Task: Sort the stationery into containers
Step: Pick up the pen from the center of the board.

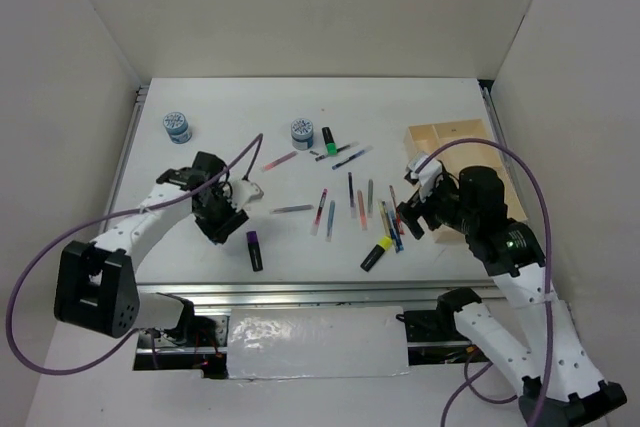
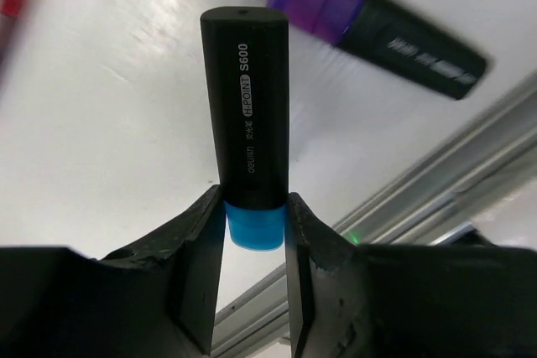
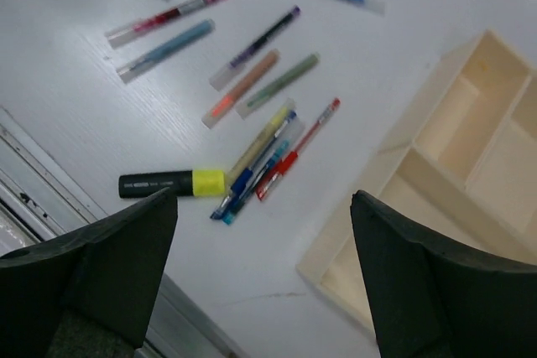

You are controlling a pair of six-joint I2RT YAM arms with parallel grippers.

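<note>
Left wrist view: the left gripper [image 2: 254, 200] has its fingers [image 2: 197, 253] pinching the blue end of the blue highlighter [image 2: 247, 98], far from the wooden tray [image 1: 450, 142]. The right gripper [image 3: 264, 199] hangs wide open just beside the tray.

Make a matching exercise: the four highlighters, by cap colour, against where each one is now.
Things:
1. blue highlighter
2. purple highlighter
3. yellow highlighter
4. green highlighter

Places:
A. beside a round pot
B. next to the bunch of pens near the tray
C. between the fingers of the left gripper
D. alone on the table, no pens beside it

Pairs: 1-C, 2-D, 3-B, 4-A
</note>
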